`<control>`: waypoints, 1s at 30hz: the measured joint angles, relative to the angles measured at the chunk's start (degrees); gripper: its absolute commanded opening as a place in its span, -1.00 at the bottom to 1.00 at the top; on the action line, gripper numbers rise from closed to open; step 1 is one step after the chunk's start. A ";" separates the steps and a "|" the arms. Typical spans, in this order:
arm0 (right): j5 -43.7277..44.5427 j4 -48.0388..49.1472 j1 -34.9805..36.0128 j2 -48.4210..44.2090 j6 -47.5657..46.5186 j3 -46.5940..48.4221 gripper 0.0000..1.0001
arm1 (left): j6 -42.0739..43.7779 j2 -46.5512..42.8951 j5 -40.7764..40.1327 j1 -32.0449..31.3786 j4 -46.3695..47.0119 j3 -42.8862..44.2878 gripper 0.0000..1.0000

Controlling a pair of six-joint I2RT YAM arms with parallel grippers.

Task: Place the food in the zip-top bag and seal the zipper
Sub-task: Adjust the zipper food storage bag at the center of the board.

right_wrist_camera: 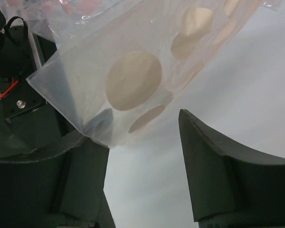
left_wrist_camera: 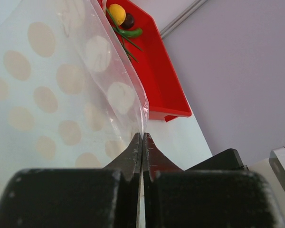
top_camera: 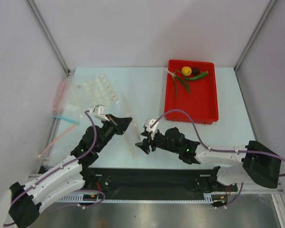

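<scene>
White walls [top_camera: 147, 28] enclose pale table [top_camera: 142, 88]; red tray [top_camera: 194, 102] holds food [top_camera: 186, 71].

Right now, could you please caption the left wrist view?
Left gripper shut on the dotted zip-top bag, red tray holding the food beyond.

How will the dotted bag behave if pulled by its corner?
Probably floppy: the bag creases and curls beyond the left gripper's pinch. Likely slippery: the film looks thin and glossy by the open right gripper. Seems light: one pinch holds it.
</scene>
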 measured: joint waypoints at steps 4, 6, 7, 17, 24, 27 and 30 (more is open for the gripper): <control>0.98 0.33 0.28 0.33 0.09 0.00 -0.68 | -1.25 0.00 1.09 0.00 1.14 -0.39 -0.99; 1.40 0.24 0.31 0.26 0.04 0.07 -0.94 | -1.40 -0.02 1.36 0.00 1.73 -0.39 -0.87; 1.55 0.15 0.31 0.15 0.22 0.11 -1.00 | -1.42 -0.04 1.44 0.00 1.77 -0.39 -0.72; -8.81 -2.67 -14.10 -4.90 11.39 0.74 -1.00 | 8.07 1.51 7.08 -0.02 2.01 0.33 0.99; -27.34 -3.37 -31.41 -1.99 25.11 3.08 -1.00 | 17.38 5.53 11.50 -2.36 1.86 1.64 1.00; -33.16 -3.10 -34.12 -0.57 28.74 3.45 -1.00 | 21.64 6.25 9.51 -5.51 1.90 1.66 1.00; -37.38 -3.72 -36.94 -0.09 31.10 3.48 -1.00 | 27.17 7.15 5.07 -9.97 3.17 1.49 1.00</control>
